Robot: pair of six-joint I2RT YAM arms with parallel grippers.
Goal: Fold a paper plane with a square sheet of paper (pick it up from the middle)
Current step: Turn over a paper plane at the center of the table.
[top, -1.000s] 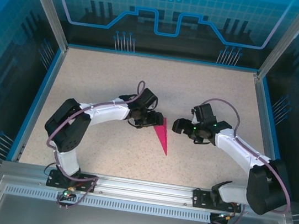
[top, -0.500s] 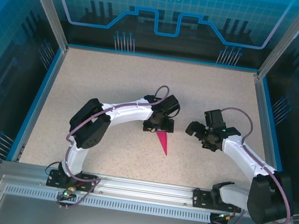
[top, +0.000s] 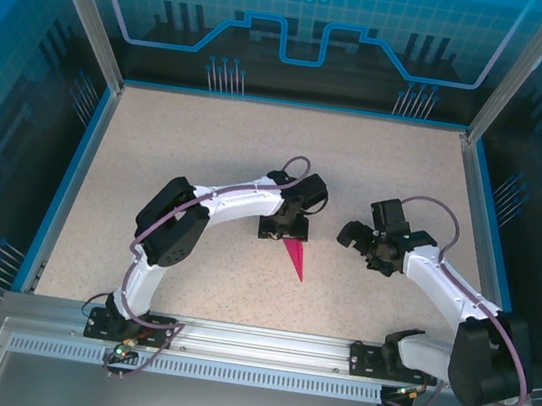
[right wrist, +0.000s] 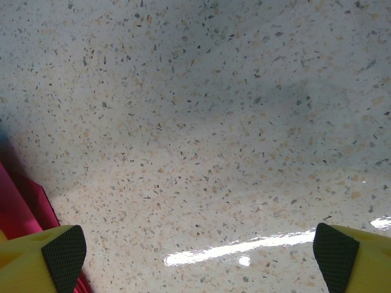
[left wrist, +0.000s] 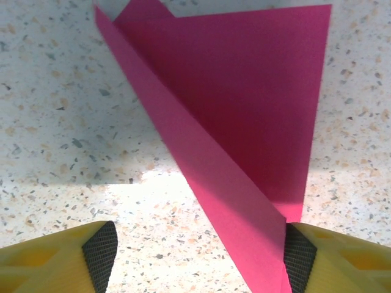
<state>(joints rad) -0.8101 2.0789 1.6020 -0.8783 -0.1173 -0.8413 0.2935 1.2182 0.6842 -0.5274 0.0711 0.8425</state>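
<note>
The sheet of paper, folded into a narrow magenta-pink paper plane [top: 295, 259], lies on the table's middle with its tip pointing toward the arms' bases. My left gripper [top: 284, 229] is down over its wide end and covers that end from above. In the left wrist view the gripper [left wrist: 198, 259] is open; a raised flap of the paper [left wrist: 244, 110] runs to the right pad [left wrist: 299, 259], and bare table lies before the left pad [left wrist: 101, 253]. My right gripper [top: 348, 235] hovers a little to the right, open [right wrist: 198, 259] over bare table, the paper's edge [right wrist: 15, 213] at its left.
The speckled table [top: 199, 142] has blue rails [top: 290, 104] at its edges and glass walls behind. Both arms bend in toward the centre. Free surface lies at the far side and on the left and right.
My left gripper swung right and came down over the paper's wide end, its elbow sliding right. My right gripper drew back to the right, away from the paper.
</note>
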